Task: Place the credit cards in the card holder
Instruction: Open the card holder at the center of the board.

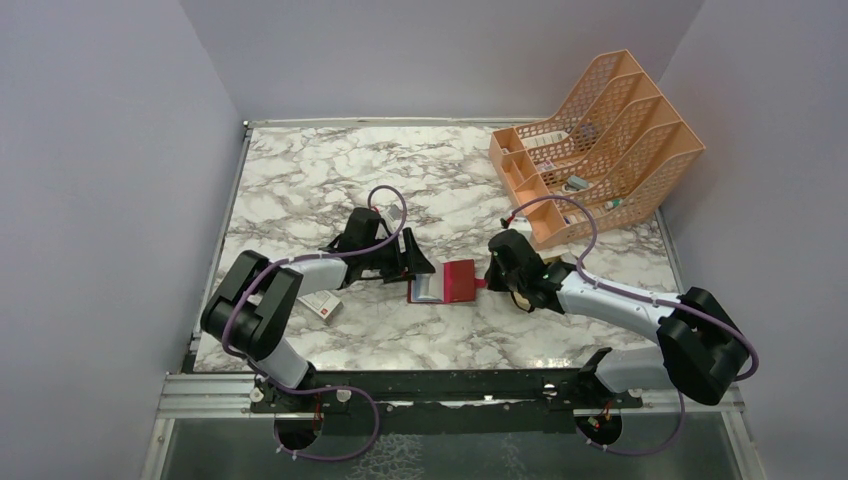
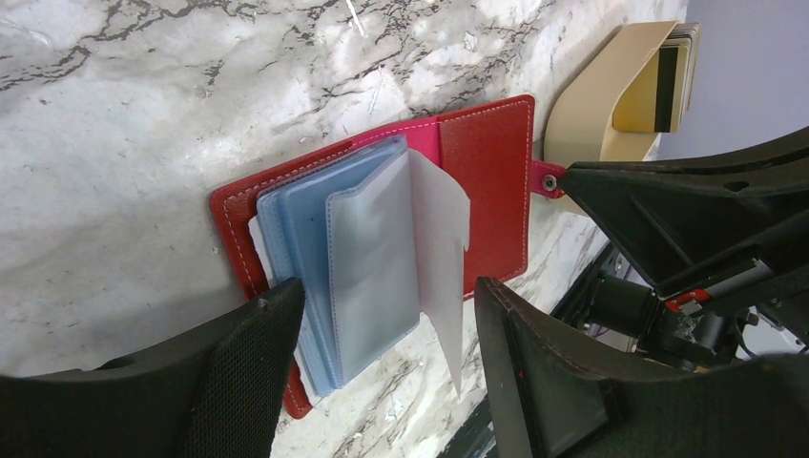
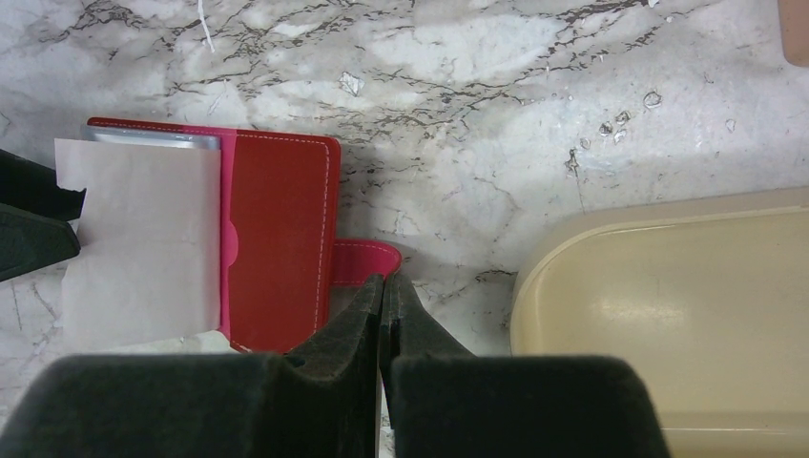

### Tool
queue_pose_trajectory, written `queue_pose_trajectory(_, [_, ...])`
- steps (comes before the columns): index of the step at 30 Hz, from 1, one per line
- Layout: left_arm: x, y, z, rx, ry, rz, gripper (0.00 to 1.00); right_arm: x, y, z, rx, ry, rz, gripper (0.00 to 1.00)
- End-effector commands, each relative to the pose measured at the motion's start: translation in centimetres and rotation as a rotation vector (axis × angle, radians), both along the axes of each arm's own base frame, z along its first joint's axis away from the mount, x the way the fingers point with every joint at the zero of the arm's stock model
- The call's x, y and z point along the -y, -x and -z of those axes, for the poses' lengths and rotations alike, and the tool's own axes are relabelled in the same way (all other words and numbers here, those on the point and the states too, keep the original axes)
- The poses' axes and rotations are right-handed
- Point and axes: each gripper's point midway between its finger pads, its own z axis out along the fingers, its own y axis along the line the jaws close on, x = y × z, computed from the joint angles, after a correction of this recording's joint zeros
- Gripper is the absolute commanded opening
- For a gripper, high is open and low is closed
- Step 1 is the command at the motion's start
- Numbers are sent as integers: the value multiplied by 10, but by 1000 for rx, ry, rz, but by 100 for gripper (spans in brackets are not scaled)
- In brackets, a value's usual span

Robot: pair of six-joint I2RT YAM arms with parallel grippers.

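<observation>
there, open card holder (image 1: 445, 282) between spread left gripper (image 2: 386, 301) and pressed-together right gripper (image 3: 382, 286), beige tray (image 3: 658, 324) beside

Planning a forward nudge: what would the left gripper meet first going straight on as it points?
Likely the clear sleeves of the card holder, between the open jaws of the left gripper; depth unclear.

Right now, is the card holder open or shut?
Open. The card holder lies spread on the table, clear sleeves fanned up, snap tab unfastened at its edge.
</observation>
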Motion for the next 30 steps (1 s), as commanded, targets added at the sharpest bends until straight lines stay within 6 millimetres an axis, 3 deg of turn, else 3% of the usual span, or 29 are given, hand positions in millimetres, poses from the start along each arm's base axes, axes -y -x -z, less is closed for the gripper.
queue_pose_trajectory(1, [5, -2, -1, 15, 17, 22, 69, -5, -4, -10, 22, -36, -3, 1])
queue_pose_trajectory(19, [19, 5, -37, 42, 92, 51, 69, -4, -2, 2, -2, -18, -6, 1])
queue_pose_trajectory(30, [25, 8, -36, 39, 92, 66, 69, -8, -3, -3, 4, -37, -15, 1])
